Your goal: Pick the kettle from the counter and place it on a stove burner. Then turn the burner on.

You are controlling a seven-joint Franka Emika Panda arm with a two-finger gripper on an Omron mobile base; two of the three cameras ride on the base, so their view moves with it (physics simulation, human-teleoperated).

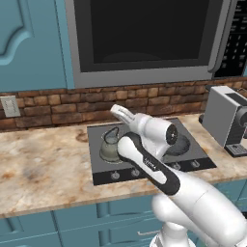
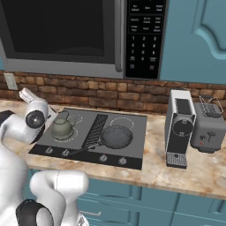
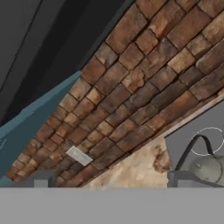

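The grey-green kettle [image 1: 110, 147] [image 2: 62, 128] stands upright on the front left stove burner [image 2: 70, 137] of the dark cooktop [image 1: 190, 140]. It is free of any grip. In the hand view the kettle [image 3: 208, 168] and its arched handle sit at the lower right. My gripper [image 3: 109, 181] is open, its two fingertips far apart with nothing between them. It hangs above and in front of the kettle and points at the brick wall. The white hand [image 1: 120, 113] [image 2: 27, 96] shows above the cooktop's left side. The beige counter [image 1: 43, 164] [image 2: 198, 170] stretches to both sides.
A dark frying pan [image 1: 176, 144] [image 2: 117, 137] lies on the cooktop's right half. Several knobs [image 1: 115, 176] [image 2: 65, 152] line its front edge. A coffee machine [image 2: 178, 126] and toaster [image 2: 209, 126] stand to the right, a microwave [image 1: 144, 38] hangs above, and a wall outlet [image 1: 9, 106] is at left.
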